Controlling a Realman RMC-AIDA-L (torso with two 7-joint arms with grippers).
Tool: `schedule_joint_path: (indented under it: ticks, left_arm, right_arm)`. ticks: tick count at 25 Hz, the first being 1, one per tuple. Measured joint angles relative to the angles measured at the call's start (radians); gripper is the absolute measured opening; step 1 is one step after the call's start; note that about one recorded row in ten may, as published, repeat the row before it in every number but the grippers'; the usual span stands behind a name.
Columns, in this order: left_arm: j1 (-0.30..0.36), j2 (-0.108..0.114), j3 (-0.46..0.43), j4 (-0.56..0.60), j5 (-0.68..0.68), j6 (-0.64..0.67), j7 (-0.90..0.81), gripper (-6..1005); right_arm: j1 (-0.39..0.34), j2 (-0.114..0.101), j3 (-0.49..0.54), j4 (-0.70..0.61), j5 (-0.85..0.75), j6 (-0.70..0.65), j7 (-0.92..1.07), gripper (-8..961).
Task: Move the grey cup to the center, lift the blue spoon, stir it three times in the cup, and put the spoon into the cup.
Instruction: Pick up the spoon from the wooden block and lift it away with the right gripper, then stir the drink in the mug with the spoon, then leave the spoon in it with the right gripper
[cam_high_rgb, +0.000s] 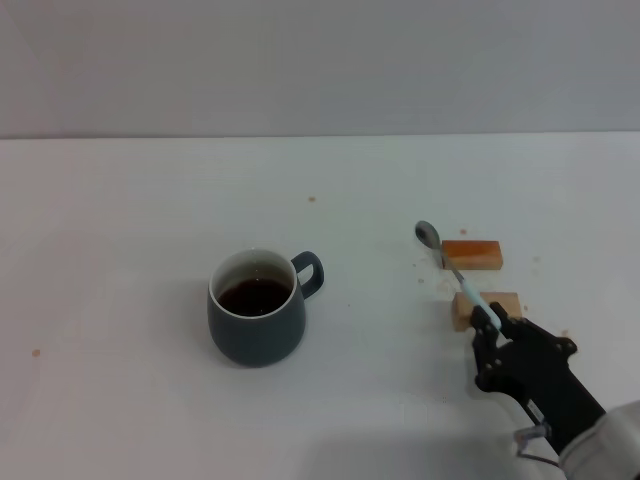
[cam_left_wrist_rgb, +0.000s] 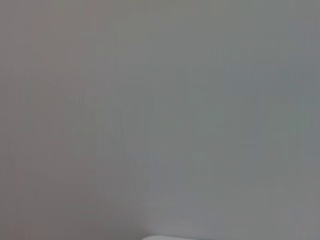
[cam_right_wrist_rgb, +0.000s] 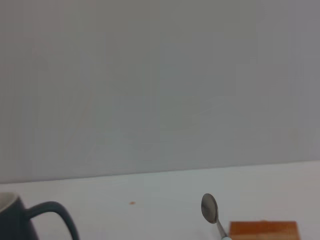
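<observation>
- The grey cup (cam_high_rgb: 257, 308) is being shown standing upright on the white surface (cam_high_rgb: 120, 220), holding dark brown liquid, with its loop handle turned toward the blue spoon (cam_high_rgb: 455, 267).
- The blue spoon is being seen well apart from the grey cup, on the handle side, with its metal bowl pointing away from the robot and its pale blue handle running back into the right gripper (cam_high_rgb: 492, 322).
- The right gripper is being positioned beyond the spoon from the cup, nearer the robot; its jaws are being held closed on the end of the spoon's handle.
- Two small wooden blocks are being seen beside the spoon: the far block (cam_high_rgb: 471, 254) just past the spoon's neck from the cup, and the near block (cam_high_rgb: 486, 309) under the handle, next to the right gripper.
- In the right wrist view, the spoon's bowl (cam_right_wrist_rgb: 209, 207) is being shown above the far block, with the cup's handle (cam_right_wrist_rgb: 52, 220) off to one side.
- The left gripper is not being shown in any view; its jaws' state cannot be told.
</observation>
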Motion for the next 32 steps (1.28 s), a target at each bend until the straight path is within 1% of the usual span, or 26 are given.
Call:
schedule_joint_path:
  ticks: [1,3,6,7,8,9,12,13,14,15,20,21,22,23,24,25,26,27,28,29,30,31,32]
  left_arm:
    - [-0.002,0.000,0.000,0.001,0.000,-0.003,0.000,-2]
    - [-0.007,-0.001,0.000,0.002,0.000,-0.013,0.000,-2]
    - [-0.011,-0.004,0.000,0.003,0.000,-0.024,0.009,-2]
    - [-0.012,-0.005,0.000,0.003,0.000,-0.025,0.015,-2]
    - [-0.012,-0.006,0.000,0.003,0.000,-0.025,0.019,-2]
    - [-0.012,-0.006,0.000,0.003,0.000,-0.025,0.021,-2]
    - [-0.012,-0.007,-0.001,0.003,0.000,-0.025,0.023,-2]
    - [-0.012,-0.007,-0.002,0.004,0.000,-0.026,0.023,-2]
    - [-0.012,-0.008,-0.003,0.004,0.000,-0.027,0.023,-2]
    - [-0.012,-0.008,-0.003,0.004,0.000,-0.027,0.023,-2]
    - [-0.008,-0.014,-0.010,0.004,0.000,-0.028,0.023,-2]
    - [-0.006,-0.016,-0.011,0.005,0.000,-0.028,0.023,-2]
    - [-0.005,-0.017,-0.011,0.005,0.000,-0.028,0.023,-2]
    - [-0.005,-0.017,-0.011,0.005,0.000,-0.028,0.023,-2]
    - [-0.004,-0.018,-0.012,0.005,0.000,-0.028,0.023,-2]
    - [-0.003,-0.019,-0.012,0.004,0.000,-0.028,0.023,-2]
    - [-0.003,-0.020,-0.013,0.004,0.000,-0.028,0.023,-2]
    - [-0.002,-0.021,-0.015,0.004,0.000,-0.028,0.023,-2]
    - [-0.002,-0.021,-0.015,0.004,0.000,-0.028,0.023,-2]
    - [-0.002,-0.022,-0.016,0.004,0.000,-0.028,0.023,-2]
    - [-0.001,-0.022,-0.018,0.004,0.000,-0.028,0.023,-2]
    - [-0.001,-0.023,-0.022,0.004,0.000,-0.028,0.023,-2]
    - [-0.001,-0.025,-0.028,0.004,0.000,-0.028,0.023,-2]
  right_arm:
    - [-0.001,-0.003,0.002,0.019,0.000,0.015,-0.021,122]
    - [-0.005,-0.018,0.011,0.075,0.000,0.058,-0.049,123]
    - [-0.013,-0.056,0.015,0.170,-0.001,0.105,-0.070,123]
    - [-0.018,-0.065,0.013,0.198,-0.001,0.109,-0.080,123]
    - [-0.035,-0.079,0.016,0.253,-0.001,0.119,-0.112,123]
    - [-0.035,-0.079,0.016,0.253,-0.001,0.119,-0.112,123]
    - [-0.068,-0.091,0.041,0.349,-0.001,0.180,-0.195,123]
    - [-0.093,-0.098,0.071,0.422,-0.001,0.251,-0.261,123]
    - [-0.109,-0.099,0.087,0.457,-0.001,0.280,-0.292,123]
    - [-0.109,-0.099,0.087,0.457,-0.001,0.280,-0.292,123]
    - [-0.210,-0.100,0.182,0.649,-0.001,0.451,-0.447,123]
    - [-0.228,-0.100,0.204,0.690,-0.001,0.496,-0.467,123]
    - [-0.254,-0.101,0.240,0.761,-0.003,0.582,-0.495,123]
    - [-0.254,-0.101,0.240,0.761,-0.003,0.582,-0.495,123]
    - [-0.270,-0.102,0.273,0.826,-0.014,0.676,-0.510,122]
    - [-0.270,-0.102,0.273,0.826,-0.014,0.676,-0.510,122]
    - [-0.273,-0.103,0.291,0.854,-0.022,0.721,-0.511,122]
    - [-0.275,-0.103,0.324,0.902,-0.035,0.810,-0.512,122]
    - [-0.275,-0.103,0.324,0.902,-0.035,0.810,-0.512,122]
    - [-0.276,-0.103,0.351,0.942,-0.046,0.876,-0.512,122]
    - [-0.276,-0.103,0.351,0.942,-0.046,0.876,-0.512,122]
    - [-0.276,-0.103,0.364,0.963,-0.056,0.913,-0.512,122]
    - [-0.276,-0.102,0.392,1.008,-0.079,0.993,-0.513,122]
